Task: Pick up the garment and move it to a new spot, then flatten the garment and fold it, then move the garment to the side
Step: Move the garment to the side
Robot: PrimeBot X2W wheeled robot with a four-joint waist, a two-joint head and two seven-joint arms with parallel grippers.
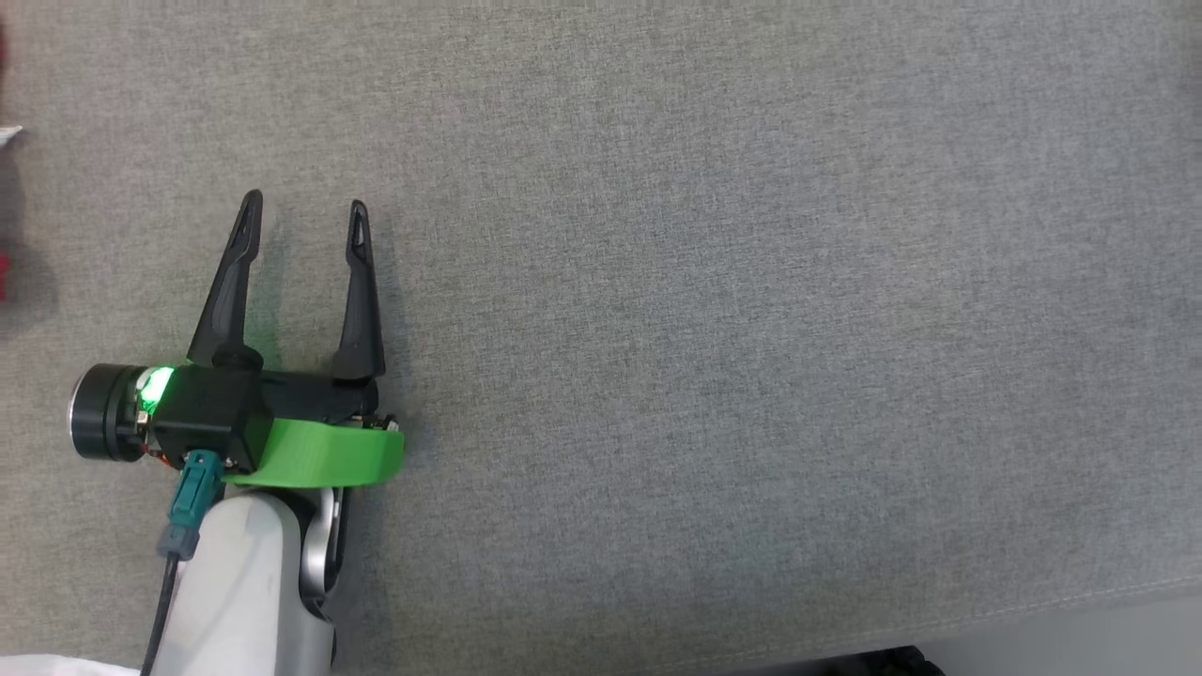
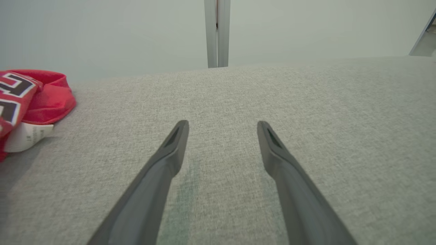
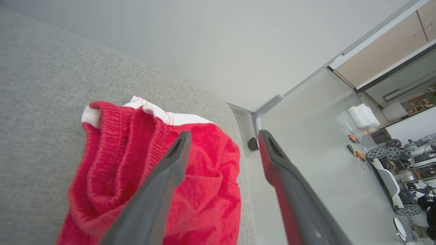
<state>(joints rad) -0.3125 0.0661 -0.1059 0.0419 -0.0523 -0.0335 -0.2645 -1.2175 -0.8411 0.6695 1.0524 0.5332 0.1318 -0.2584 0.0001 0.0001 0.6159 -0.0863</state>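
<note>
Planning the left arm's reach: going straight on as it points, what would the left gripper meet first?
Probably the bare grey cushion, though depth is unclear. The left gripper, jaws open, points clear of the red garment to its left.

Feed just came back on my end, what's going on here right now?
Nothing is held. The left hand hangs open over the bare grey woven fabric surface. The crumpled red knit garment with white trim lies at the surface's edge, and the right hand, also open, is poised over it. No flattening or folding done yet.
</note>
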